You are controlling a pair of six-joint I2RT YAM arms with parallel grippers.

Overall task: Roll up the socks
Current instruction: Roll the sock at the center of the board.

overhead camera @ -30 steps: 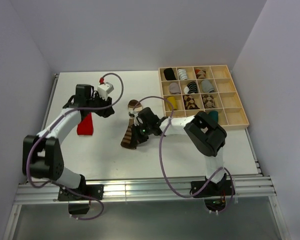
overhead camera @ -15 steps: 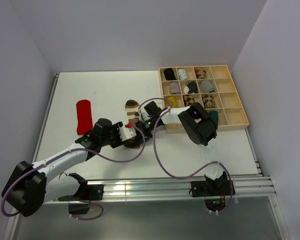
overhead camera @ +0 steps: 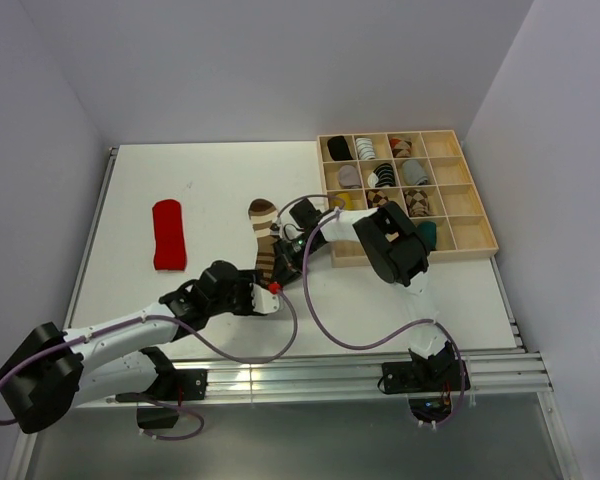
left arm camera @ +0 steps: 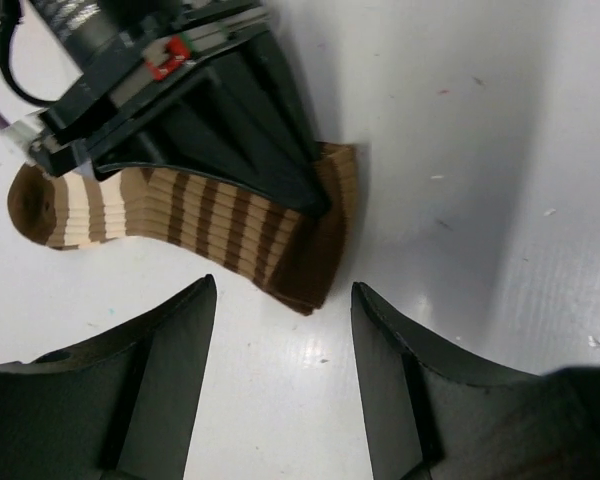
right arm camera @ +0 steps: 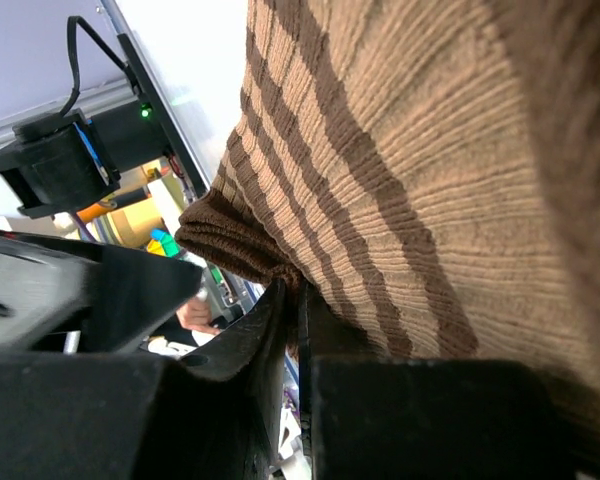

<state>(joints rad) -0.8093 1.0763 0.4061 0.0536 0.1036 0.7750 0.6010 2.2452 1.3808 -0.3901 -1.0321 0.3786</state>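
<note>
Right now your right hand is pinched shut on the dark brown cuff of the brown-and-cream striped fabric sock. That sock lies on the white bench at the centre of the overhead view, toe toward the top of the frame. Your left hand stands wide and empty, its two black fingers just short of that same cuff end and aimed at it.

The main hazard, as I judge it, is the two hands meeting. The right one sits over the very fold the left is lined up with, so a straight advance could knock finger against finger or jab the cuff out of the pinch. A shallow bite would catch only one layer, and the fold would spring open. The purple cables loop low over the bench near both wrists and could drag across the fabric.

For room, the wooden compartment tray sits near the sock on the right of the frame, with the right arm lying between them, so you have little space there. The plain red sock lies well apart at the left, with bare bench between. The dark teal sock peeks out behind the right arm at the tray's lower edge; you cannot tell how it lies.
</note>
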